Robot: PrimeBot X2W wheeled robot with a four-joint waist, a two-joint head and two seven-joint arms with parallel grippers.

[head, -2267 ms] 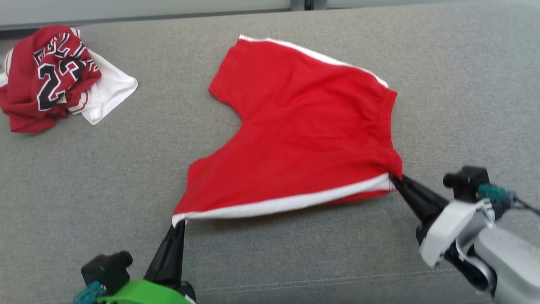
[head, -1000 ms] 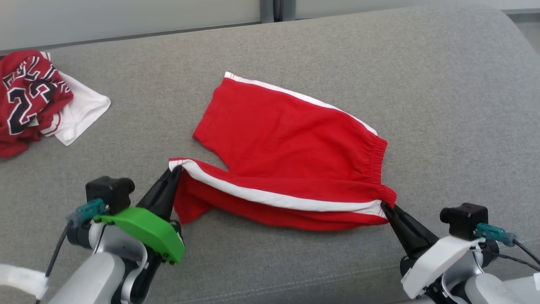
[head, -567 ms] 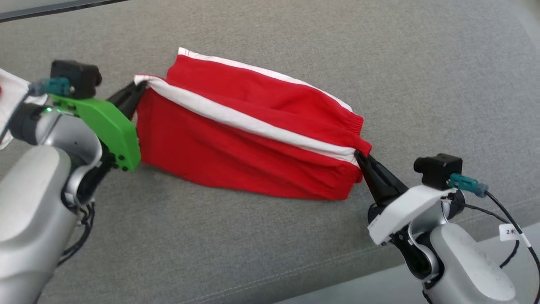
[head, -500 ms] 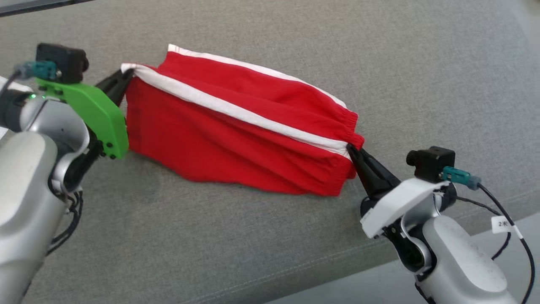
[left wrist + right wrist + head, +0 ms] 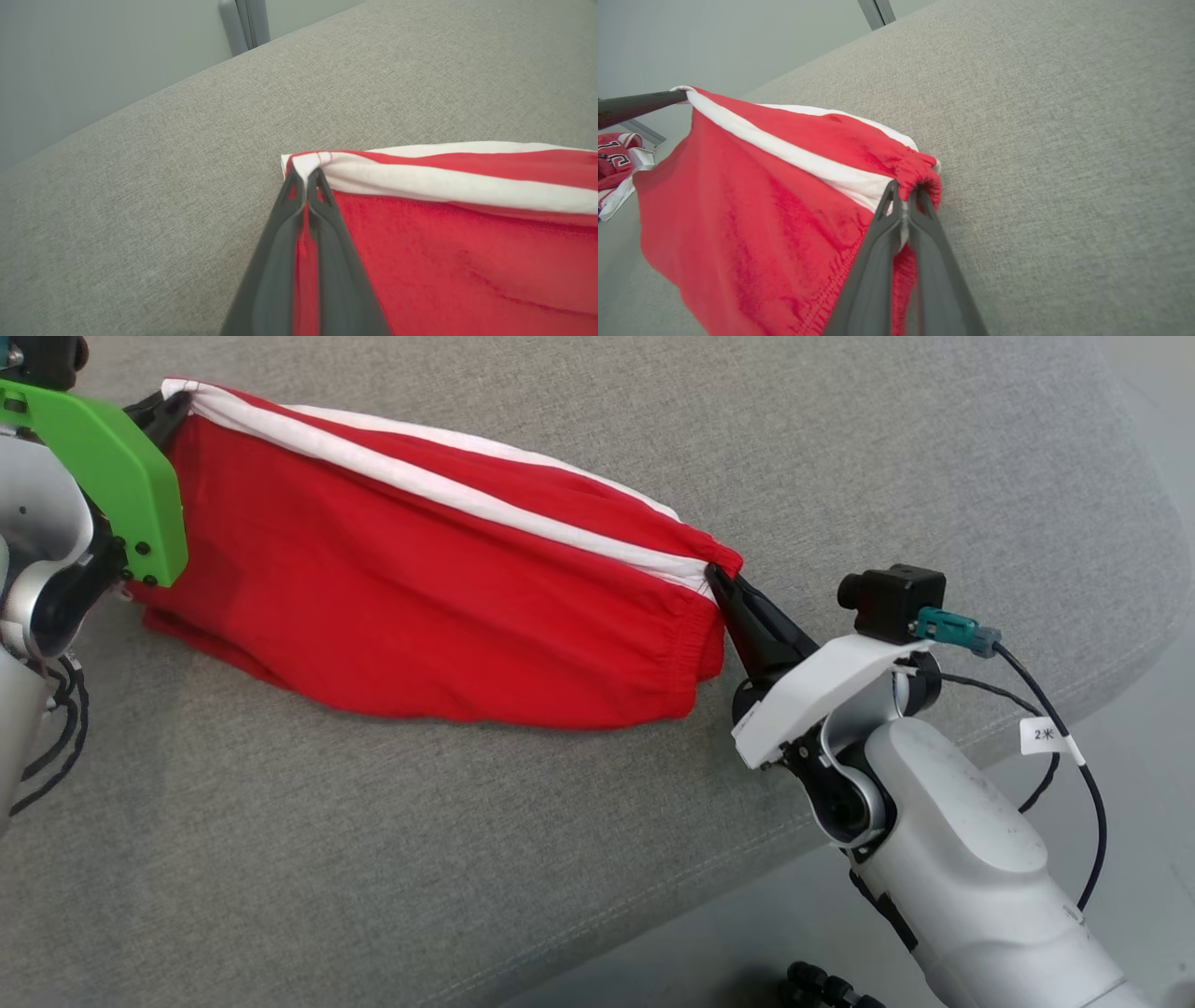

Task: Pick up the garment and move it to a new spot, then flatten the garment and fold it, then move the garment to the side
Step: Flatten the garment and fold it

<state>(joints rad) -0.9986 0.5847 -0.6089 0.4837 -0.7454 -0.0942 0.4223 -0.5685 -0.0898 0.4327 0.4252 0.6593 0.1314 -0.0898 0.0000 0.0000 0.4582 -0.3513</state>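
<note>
While the red shorts (image 5: 420, 607) hang doubled lengthwise, their white-striped top edge lifted off the grey cushion (image 5: 840, 448) and their lower fold resting on it, the folding looks under way rather than finished. The left pincer (image 5: 306, 179) is clamped on the hem corner, toward the cushion's back. The right pincer (image 5: 719, 577) is clamped on the waistband corner, nearer the cushion's front edge. Pick-up and flattening seem done. Laying the doubled cloth down, perhaps folding again, and shifting it aside remain. A crumpled jersey (image 5: 614, 158) lies farther along the cushion.
</note>
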